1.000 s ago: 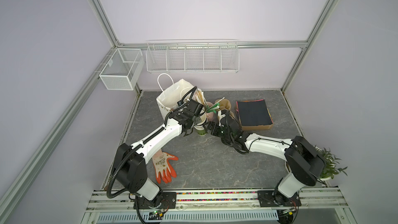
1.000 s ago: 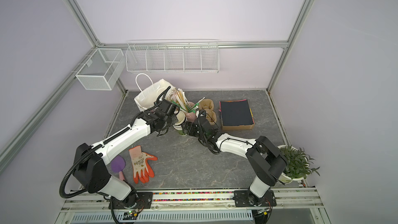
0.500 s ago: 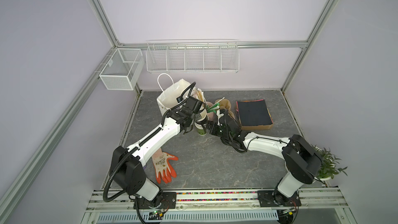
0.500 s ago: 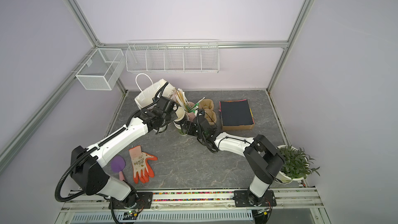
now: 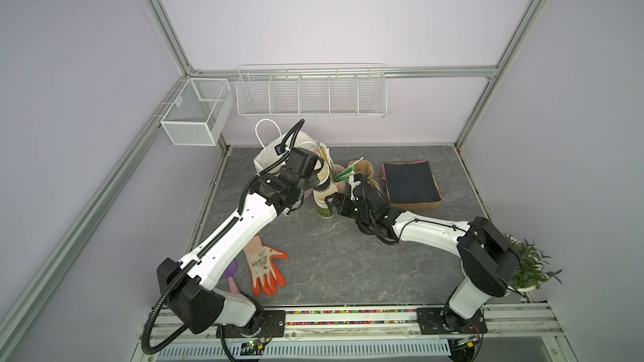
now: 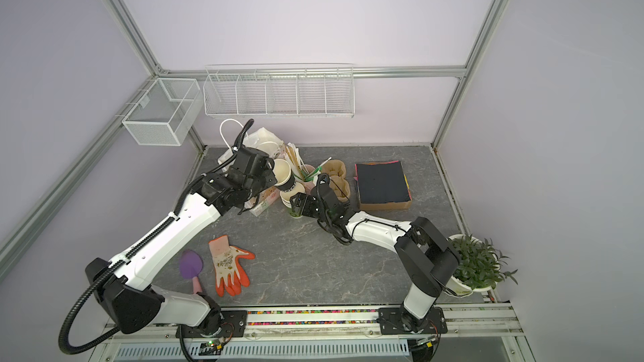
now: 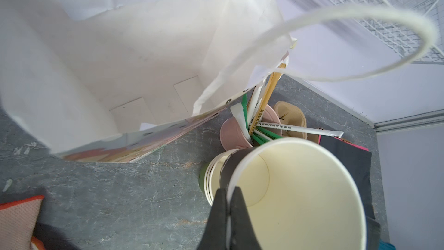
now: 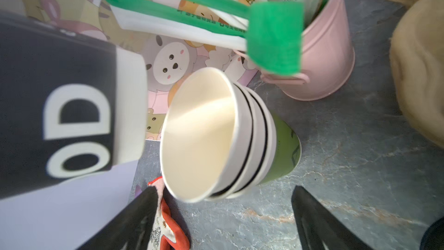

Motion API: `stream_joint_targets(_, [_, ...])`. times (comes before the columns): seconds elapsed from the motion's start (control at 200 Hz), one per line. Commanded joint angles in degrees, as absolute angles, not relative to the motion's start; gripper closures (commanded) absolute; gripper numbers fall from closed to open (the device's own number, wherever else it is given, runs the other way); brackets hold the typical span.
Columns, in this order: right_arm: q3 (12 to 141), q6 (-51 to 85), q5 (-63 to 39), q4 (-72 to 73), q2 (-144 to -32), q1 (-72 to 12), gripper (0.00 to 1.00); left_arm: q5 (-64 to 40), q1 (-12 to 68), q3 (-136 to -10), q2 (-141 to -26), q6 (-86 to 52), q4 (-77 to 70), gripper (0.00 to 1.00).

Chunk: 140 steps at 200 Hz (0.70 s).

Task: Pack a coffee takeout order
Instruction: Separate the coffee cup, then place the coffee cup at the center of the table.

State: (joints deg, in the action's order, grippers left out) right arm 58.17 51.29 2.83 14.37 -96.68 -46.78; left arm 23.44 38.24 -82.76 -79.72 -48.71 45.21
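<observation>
My left gripper [image 7: 230, 194] is shut on the rim of the black paper cup with white lettering [image 7: 300, 188]. It holds the cup tilted in the air beside the open white paper bag [image 7: 120, 68]; both top views show the cup [image 5: 322, 173] [image 6: 283, 173]. My right gripper [image 8: 223, 203] stands open, low over the table, its fingers beside the upper part of the stacked cream cups [image 8: 216, 135]. The brown pulp carrier [image 5: 362, 168] [image 6: 337, 175] lies behind it. The black paper sheets [image 5: 411, 184] [image 6: 381, 182] lie in a cardboard box at the right.
A pink cup of wrapped straws [image 8: 322, 68] stands right behind the stack. An orange glove [image 5: 263, 268] and a purple trowel [image 6: 191, 266] lie front left, and a potted plant [image 6: 477, 266] stands front right. Wire baskets [image 5: 310, 94] hang on the back wall.
My left gripper has risen almost straight up with the black cup in it. The right gripper has hardly moved, still close to the cup stack.
</observation>
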Motion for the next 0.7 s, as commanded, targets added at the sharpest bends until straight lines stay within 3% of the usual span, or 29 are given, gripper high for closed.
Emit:
stream_joint_targets(0.0, [59.7,50.1,1.4,13.0,-96.6,-47.3,0.1,26.6,39.5,-82.7,-77.5,-47.1,49.0,1.0])
stream_joint_targets(0.385, [62.6,42.2,4.7,1.0,-86.9,-47.5,0.12,30.8,43.1,-76.8,-68.4,-46.1,55.1,1.0])
stream_joint_targets(0.695, [62.2,31.2,14.1,-20.8,-72.3,-47.5,0.12,29.7,50.1,-66.7,-64.6,-48.4,53.0,1.0])
